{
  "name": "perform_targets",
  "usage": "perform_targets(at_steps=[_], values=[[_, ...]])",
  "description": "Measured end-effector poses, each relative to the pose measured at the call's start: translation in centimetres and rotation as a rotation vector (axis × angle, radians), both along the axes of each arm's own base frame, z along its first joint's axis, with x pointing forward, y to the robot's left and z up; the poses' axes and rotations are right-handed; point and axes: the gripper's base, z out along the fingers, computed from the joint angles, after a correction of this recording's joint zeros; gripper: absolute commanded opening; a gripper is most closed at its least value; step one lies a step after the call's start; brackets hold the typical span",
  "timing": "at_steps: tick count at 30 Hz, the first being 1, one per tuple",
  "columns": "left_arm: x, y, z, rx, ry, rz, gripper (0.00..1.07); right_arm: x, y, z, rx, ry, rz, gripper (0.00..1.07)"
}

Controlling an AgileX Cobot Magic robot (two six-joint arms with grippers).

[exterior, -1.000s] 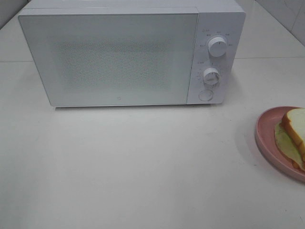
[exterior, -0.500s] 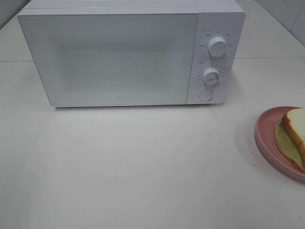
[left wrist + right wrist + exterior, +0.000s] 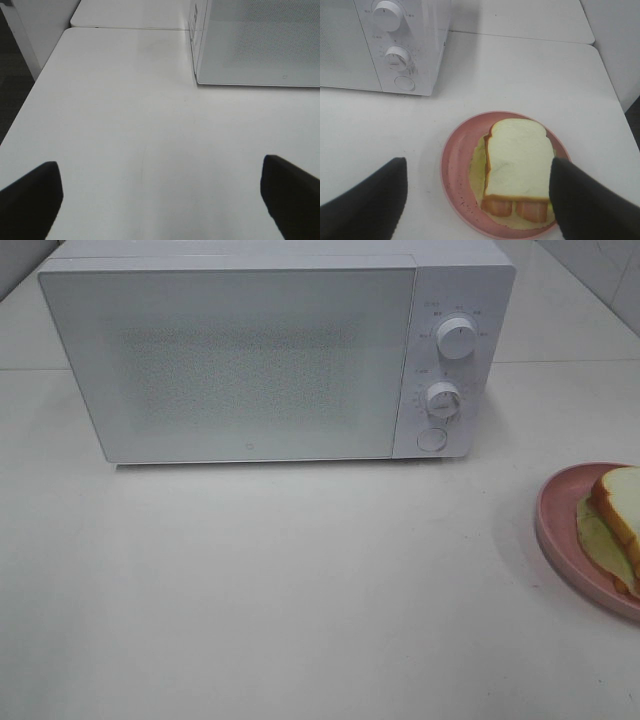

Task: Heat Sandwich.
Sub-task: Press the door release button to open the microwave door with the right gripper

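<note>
Right gripper [image 3: 477,165], spread and empty, hangs over my sandwich [image 3: 517,160] at the microwave's [image 3: 230,360] four o'clock; left gripper [image 3: 160,200], spread too, is farther.

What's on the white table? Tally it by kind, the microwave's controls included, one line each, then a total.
White box-shaped microwave oven: 1
White round dials on its panel: 2
White round push button under the dials: 1
Round pink plate: 1
White-bread sandwich with tan crust and yellow-green filling: 1
Total: 6
</note>
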Motion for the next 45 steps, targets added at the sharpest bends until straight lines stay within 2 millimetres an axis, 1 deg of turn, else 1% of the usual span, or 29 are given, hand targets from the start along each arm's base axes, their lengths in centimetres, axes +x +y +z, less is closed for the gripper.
perform_targets(at_steps=[1,3,6,7,9,11,12,15,16,19,21,22,24,26,27,30,35,38,39,42,45], values=[[0.0,0.0,0.0,0.0,0.0,0.0,1.03,0.0,0.0,0.0,0.0,0.0,0.0,0.76],[0.0,0.0,0.0,0.0,0.0,0.0,1.03,1.1,0.1,0.0,-0.001,0.005,0.003,0.76],[0.0,0.0,0.0,0.0,0.0,0.0,1.03,1.8,0.1,-0.1,-0.001,0.008,0.005,0.76],[0.0,0.0,0.0,0.0,0.0,0.0,1.03,2.5,0.2,-0.1,-0.001,0.004,0.007,0.76],[0.0,0.0,0.0,0.0,0.0,0.0,1.03,3.2,0.2,-0.2,-0.002,0.001,0.01,0.76],[0.0,0.0,0.0,0.0,0.0,0.0,1.03,3.5,0.2,-0.2,-0.002,-0.001,0.011,0.76],[0.0,0.0,0.0,0.0,0.0,0.0,1.03,4.1,0.3,-0.2,-0.001,-0.005,0.013,0.76],[0.0,0.0,0.0,0.0,0.0,0.0,1.03,5.2,0.4,-0.4,-0.001,-0.014,0.017,0.76],[0.0,0.0,0.0,0.0,0.0,0.0,1.03,5.2,0.4,-0.4,-0.001,-0.014,0.017,0.76],[0.0,0.0,0.0,0.0,0.0,0.0,1.03,6.6,0.5,-0.5,0.0,-0.036,0.023,0.76],[0.0,0.0,0.0,0.0,0.0,0.0,1.03,6.9,0.5,-0.6,0.0,-0.04,0.024,0.76],[0.0,0.0,0.0,0.0,0.0,0.0,1.03,7.7,0.6,-0.7,0.001,-0.048,0.027,0.76],[0.0,0.0,0.0,0.0,0.0,0.0,1.03,8.5,0.6,-0.9,0.002,-0.059,0.03,0.76],[0.0,0.0,0.0,0.0,0.0,0.0,1.03,8.8,0.6,-1.0,0.002,-0.06,0.031,0.76],[0.0,0.0,0.0,0.0,0.0,0.0,1.03,9.5,0.7,-1.3,0.002,-0.056,0.034,0.76],[0.0,0.0,0.0,0.0,0.0,0.0,1.03,10.7,0.8,-2.0,0.003,-0.05,0.037,0.76],[0.0,0.0,0.0,0.0,0.0,0.0,1.03,11.6,0.9,-2.4,0.004,-0.051,0.04,0.76],[0.0,0.0,0.0,0.0,0.0,0.0,1.03,12.8,1.0,-3.0,0.007,-0.07,0.046,0.76],[0.0,0.0,0.0,0.0,0.0,0.0,1.03,13.5,1.0,-3.2,0.009,-0.09,0.049,0.76],[0.0,0.0,0.0,0.0,0.0,0.0,1.03,14.2,1.1,-3.5,0.011,-0.11,0.052,0.76],[0.0,0.0,0.0,0.0,0.0,0.0,1.03,15.3,1.2,-4.1,0.021,-0.134,0.054,0.76]])
